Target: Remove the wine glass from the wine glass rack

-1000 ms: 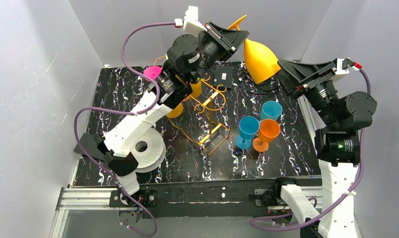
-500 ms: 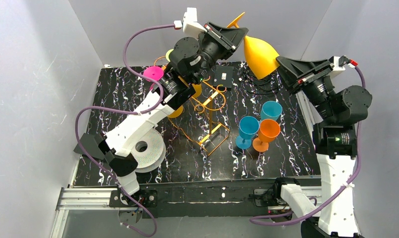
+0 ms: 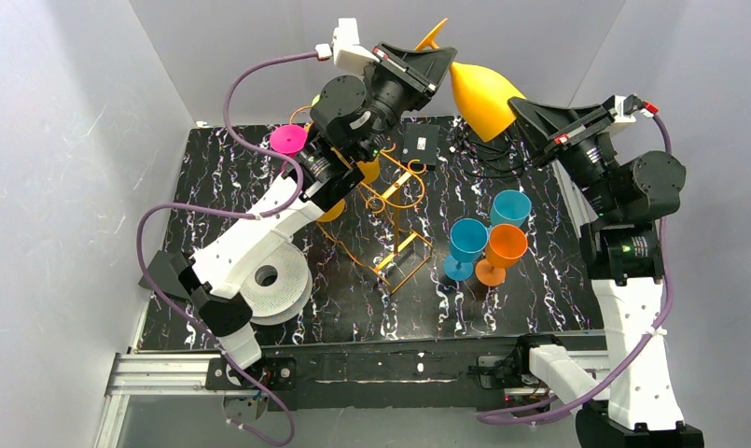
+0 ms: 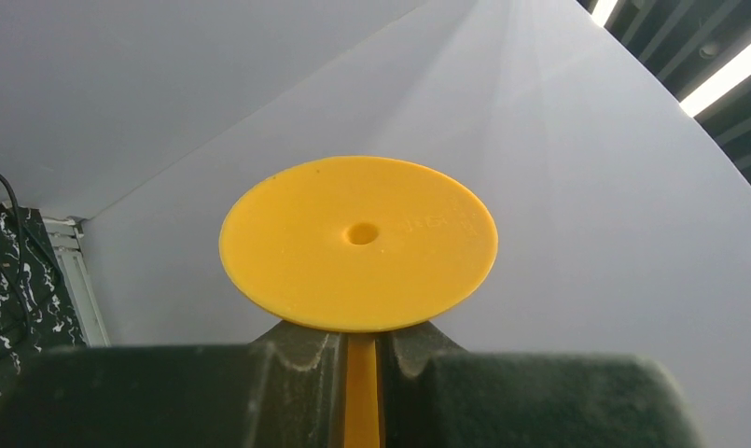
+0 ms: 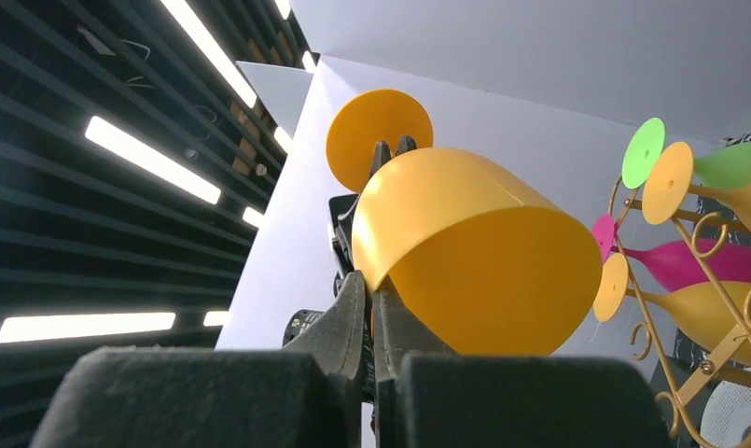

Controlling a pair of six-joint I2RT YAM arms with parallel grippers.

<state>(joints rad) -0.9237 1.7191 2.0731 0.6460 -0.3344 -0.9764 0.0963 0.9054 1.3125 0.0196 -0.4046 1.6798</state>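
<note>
Across the upper middle of the overhead view, the yellow wine glass [image 3: 483, 97] hangs in the air between both arms, well apart from the wine glass rack [image 3: 395, 220] standing on the worktop [image 3: 530, 289] at frame centre. Its long axis runs from the foot at upper left down to the bowl at lower right. The left gripper [image 3: 445, 58] meets it at the stem end and the right gripper [image 3: 518, 105] at the bowl's mouth, so neither arm is nearer.

From the left wrist, we see the left gripper [image 4: 362, 378] with its jaws closed tight on the stem. The wine glass [image 4: 357, 241] shows its round foot face-on just above them.

From the right wrist, the right gripper [image 5: 372, 313] has its jaws nearly together, and as far as we can tell they pinch the bowl's rim. The wine glass [image 5: 474, 266] fills mid-frame, and the wine glass rack [image 5: 718, 343] with its other glasses sits at the right edge.

We judge the glass is already off the rack. What remains turns on one pair of jaws letting go.
</note>
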